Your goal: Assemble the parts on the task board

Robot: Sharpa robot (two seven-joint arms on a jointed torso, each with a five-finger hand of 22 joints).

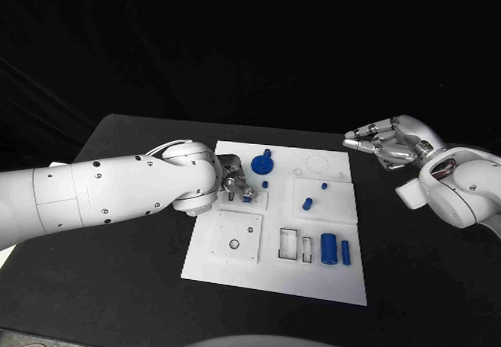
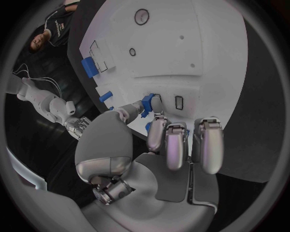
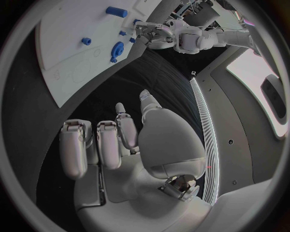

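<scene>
**Small blue part pinched at the board's left side**

While my left hand [image 1: 235, 184] sits over the left part of the task board [image 1: 271, 281], its fingertips [image 2: 158, 130] close on a small blue part [image 2: 147, 102], held just above or against the white surface beside a little rectangular slot [image 2: 179, 102]. It looks like a light, rigid plastic block, smooth enough to slip, so I judge a firm pinch across its short sides is best. I cannot tell its long axis for sure; it seems to stand roughly upright toward the board.

Further right, a blue gear [image 1: 262, 165] lies flat, and two small pegs [image 1: 307, 204] stand on end. Two blue bars [image 1: 329, 249] lie with long axes running near-to-far.

At the far right, my right hand [image 1: 386, 145] hovers off the board over the bench [image 1: 131, 139], fingers curled in, holding nothing.
</scene>
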